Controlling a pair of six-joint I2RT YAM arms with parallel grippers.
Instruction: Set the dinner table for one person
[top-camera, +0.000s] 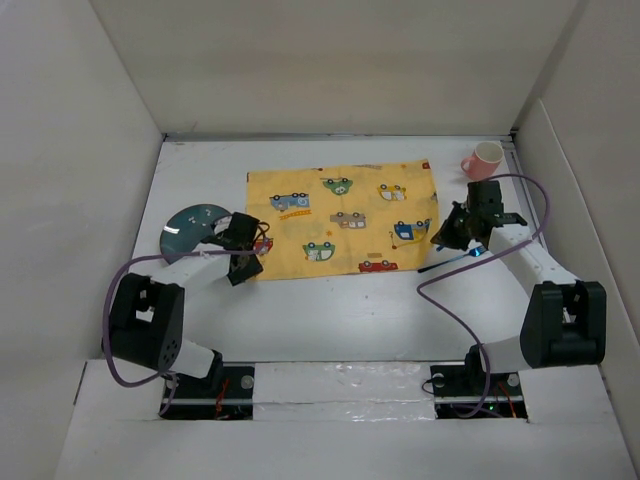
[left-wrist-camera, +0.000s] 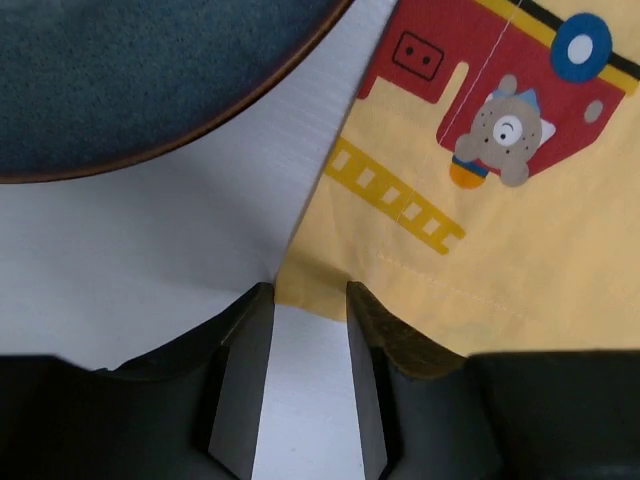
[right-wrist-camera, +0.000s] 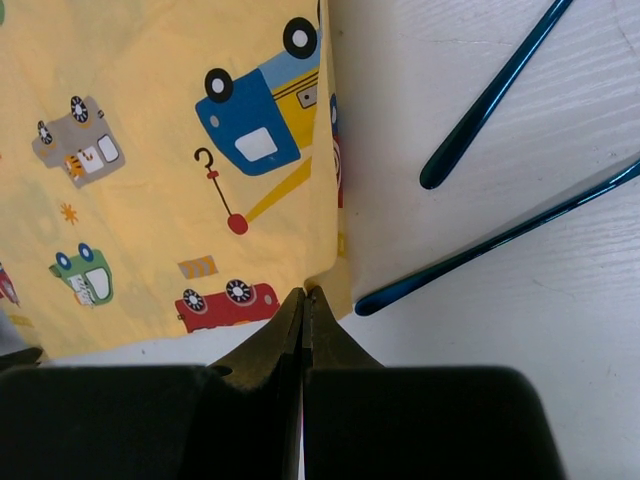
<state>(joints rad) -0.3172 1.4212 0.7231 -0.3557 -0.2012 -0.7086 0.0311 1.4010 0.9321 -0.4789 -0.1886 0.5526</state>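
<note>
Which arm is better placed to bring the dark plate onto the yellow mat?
Left, probably. The left gripper sits at the near left corner of the mat, close to the plate. The right gripper is across the mat, beside the blue utensils.

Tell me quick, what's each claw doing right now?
Left claw: open, straddling the cloth corner.
Right claw: closed at the cloth's corner; grip unclear.
</note>
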